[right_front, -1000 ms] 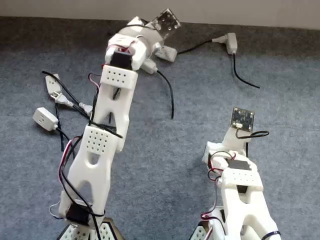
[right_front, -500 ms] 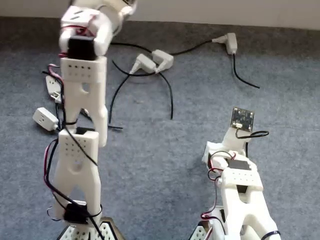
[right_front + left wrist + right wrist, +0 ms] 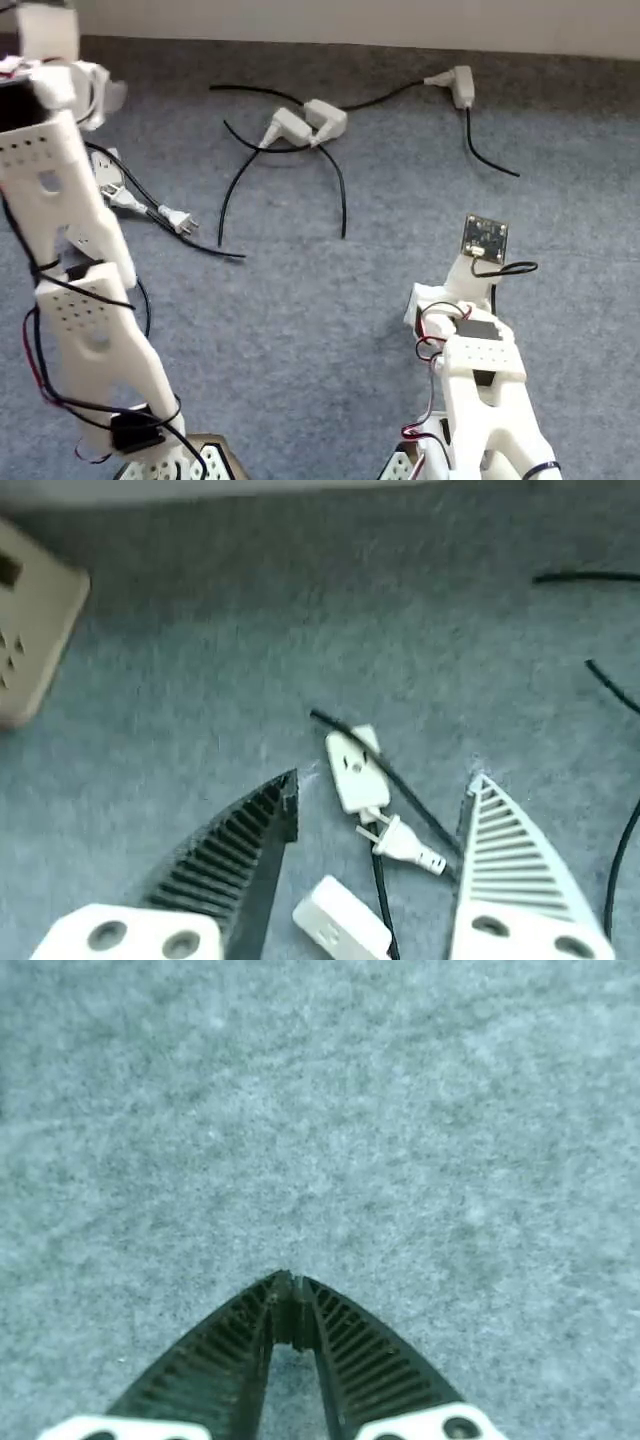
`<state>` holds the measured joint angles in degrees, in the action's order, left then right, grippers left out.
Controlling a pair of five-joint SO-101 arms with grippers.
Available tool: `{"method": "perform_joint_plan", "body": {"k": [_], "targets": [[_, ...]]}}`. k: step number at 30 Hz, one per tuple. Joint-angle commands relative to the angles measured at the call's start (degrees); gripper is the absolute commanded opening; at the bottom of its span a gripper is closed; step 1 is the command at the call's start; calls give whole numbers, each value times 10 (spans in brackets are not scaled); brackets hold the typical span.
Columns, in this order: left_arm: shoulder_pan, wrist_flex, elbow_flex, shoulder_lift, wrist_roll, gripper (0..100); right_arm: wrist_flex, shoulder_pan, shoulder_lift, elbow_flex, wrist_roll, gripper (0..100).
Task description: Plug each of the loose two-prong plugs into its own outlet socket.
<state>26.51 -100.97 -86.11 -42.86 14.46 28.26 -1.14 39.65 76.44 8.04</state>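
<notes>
Two pieces matter here. The plug (image 3: 402, 843) lies flat on the carpet (image 3: 200, 680) between the spread fingers of the left gripper (image 3: 384, 780), which holds nothing. The socket (image 3: 350, 768) lies just past the plug, toward the fingertips. The two look close but not joined, and the prongs seem to point toward the socket. A black cord (image 3: 400, 795) runs across the socket and on between the plug and the white finger (image 3: 510, 870). A white block (image 3: 340, 930) lies near the gripper's base, between the fingers.

We think the cord is the main risk. If the fingers come together, they may catch it along with the plug and drag the socket out of line. The block could be knocked on the way down. The plug lies low, so a finger may skid over it or dig into the pile.

Beyond the fingertips there is open carpet up to the wall (image 3: 300, 488). The black finger's side is free as far as a beige box (image 3: 30, 630) well off. More cords lie outside the white finger.

Well apart, the right gripper (image 3: 293, 1295) is closed on nothing, with bare carpet all round its tips.
</notes>
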Motion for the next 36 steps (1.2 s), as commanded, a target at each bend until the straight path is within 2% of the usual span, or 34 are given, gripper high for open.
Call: {"method": "perform_joint_plan", "body": {"k": [1,8,14,21,29,36], "targets": [[53,-8,70,31,-60,252,-7,-5,7,-1,-1,6],[87,-9,301,36,-115,252,-7,-5,7,0,-1,6],[93,-9,415,36,-149,252,-9,-5,7,8,-1,6],[104,-8,437,31,-161,252,-9,-5,7,8,-1,6],[87,10,437,28,-161,252,-9,-5,7,8,-1,6],[87,43,434,-42,-176,252,-9,-5,7,8,-1,6]]}}
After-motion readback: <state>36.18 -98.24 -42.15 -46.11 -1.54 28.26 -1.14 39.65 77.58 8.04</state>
